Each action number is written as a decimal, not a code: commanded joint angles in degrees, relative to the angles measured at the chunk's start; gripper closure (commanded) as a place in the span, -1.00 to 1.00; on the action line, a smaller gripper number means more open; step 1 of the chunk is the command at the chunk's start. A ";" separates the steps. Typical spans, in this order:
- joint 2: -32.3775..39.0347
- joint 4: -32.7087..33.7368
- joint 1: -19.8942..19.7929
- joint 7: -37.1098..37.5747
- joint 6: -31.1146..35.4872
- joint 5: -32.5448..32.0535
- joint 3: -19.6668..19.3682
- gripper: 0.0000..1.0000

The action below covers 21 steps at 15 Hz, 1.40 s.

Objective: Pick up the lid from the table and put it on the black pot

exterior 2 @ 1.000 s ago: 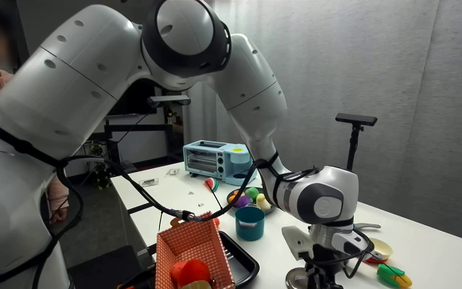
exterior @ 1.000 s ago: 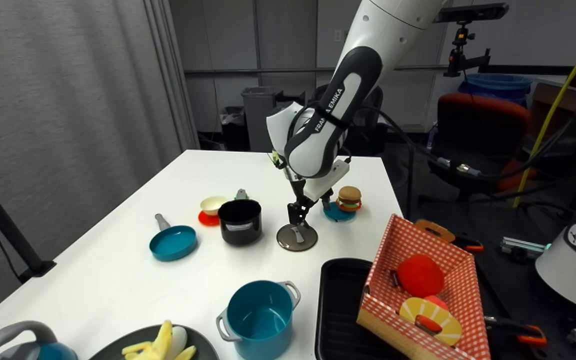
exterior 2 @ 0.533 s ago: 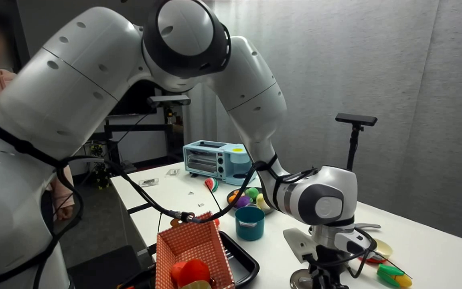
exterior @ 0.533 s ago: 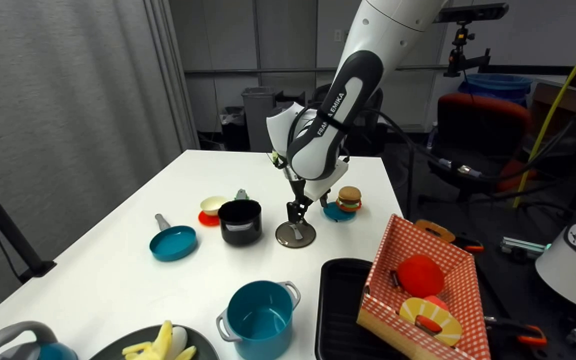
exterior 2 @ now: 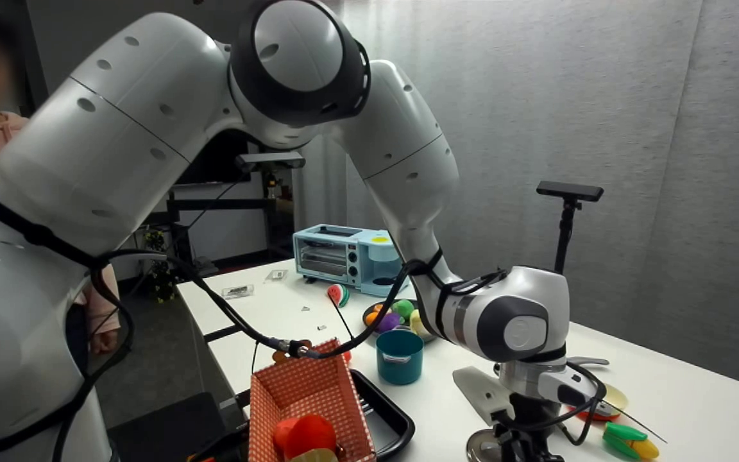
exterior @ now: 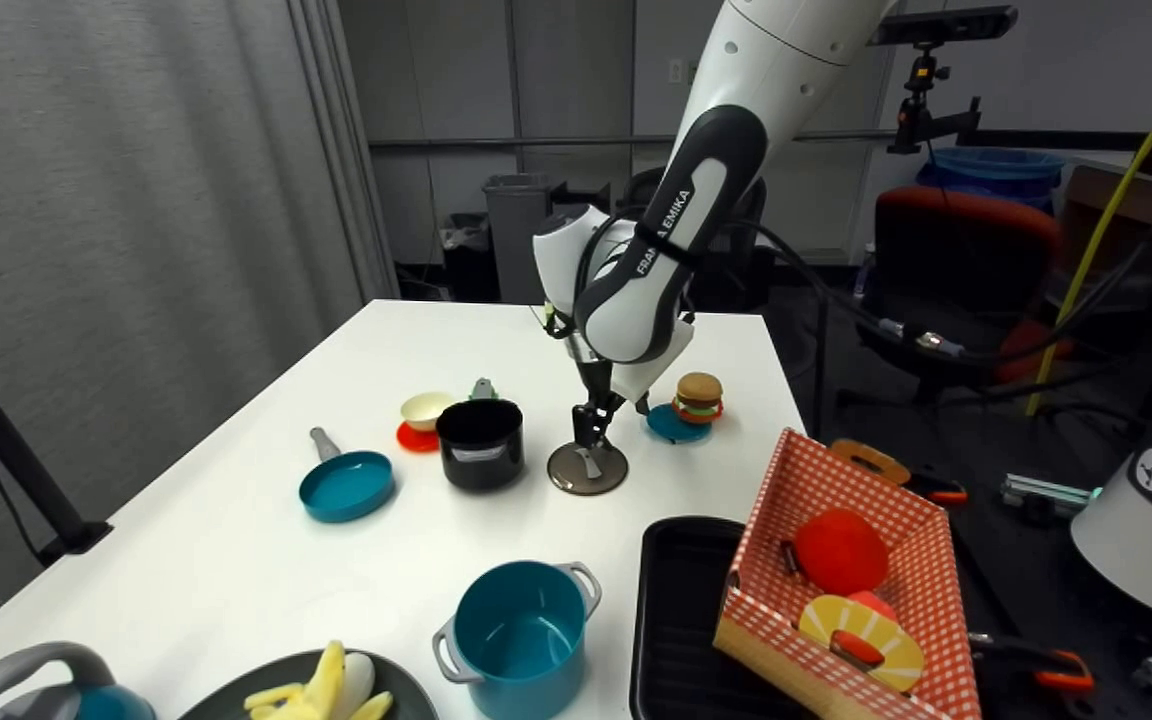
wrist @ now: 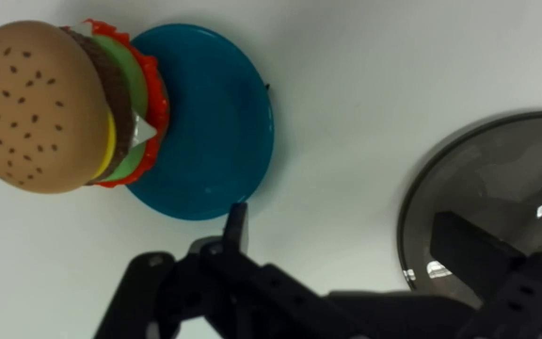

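The round grey lid (exterior: 584, 478) lies flat on the white table (exterior: 236, 590), just beside the black pot (exterior: 481, 470), and the gripper (wrist: 341, 214) stands with its jaws wide and nothing between them. The lid's handle (exterior: 589, 463) sits outside the jaws, past the finger (wrist: 468, 249) nearer the pot, its length seemingly across the way there, so they likely need to shift toward the pot to straddle it.

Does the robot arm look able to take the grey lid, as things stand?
Probably yes, after a sideways shift: the fingers are open, one over the lid, and I see nothing lying on it. But its handle seems outside the gap between the fingers.
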 commanded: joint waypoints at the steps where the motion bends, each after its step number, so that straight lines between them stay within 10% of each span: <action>1: 0.20 0.28 0.12 -0.78 -0.18 0.35 -0.10 -1.00; 21: 3.73 0.57 10.66 10.29 5.10 -11.69 -13.26 -1.00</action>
